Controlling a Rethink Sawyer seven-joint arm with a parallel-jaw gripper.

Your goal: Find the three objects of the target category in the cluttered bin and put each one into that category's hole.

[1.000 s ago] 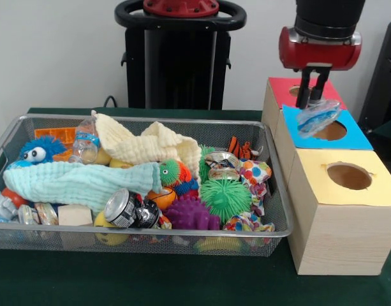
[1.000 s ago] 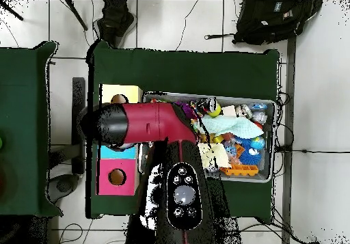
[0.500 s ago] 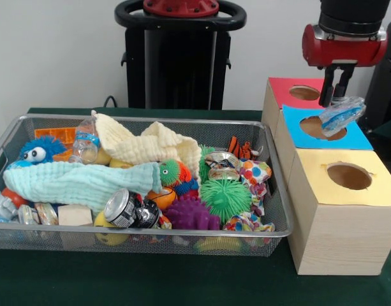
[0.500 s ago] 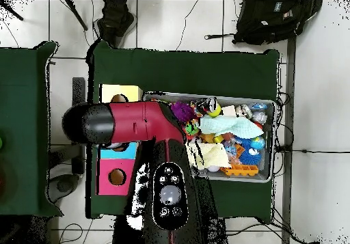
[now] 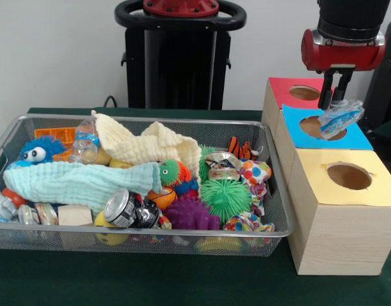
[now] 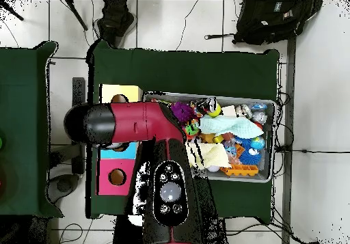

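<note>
A crumpled clear plastic bottle (image 5: 340, 118) is being held clamped in the gripper (image 5: 333, 101), tilted, right above the hole in the blue-topped box (image 5: 297, 122). The bottle is hanging over the hole's right edge, not inside it. The blue box is being flanked by a red-topped box (image 5: 283, 89) behind and a yellow-topped box (image 5: 339, 220) in front, all three touching in a row beside the wire bin (image 5: 182, 240). The bin is being filled by a mint cloth (image 5: 74, 182), a cream cloth (image 5: 147, 145), a green spiky ball (image 5: 226, 197), a purple spiky ball (image 5: 190, 215), a dented can (image 5: 126, 208), a blue fuzzy toy (image 5: 39, 151) and another small plastic bottle (image 5: 85, 141) near the far-left corner. In the overhead view the arm (image 6: 137, 123) is being stretched across the boxes, hiding the gripper and part of the blue box; the bin (image 6: 266, 176) is being seen to its right.
</note>
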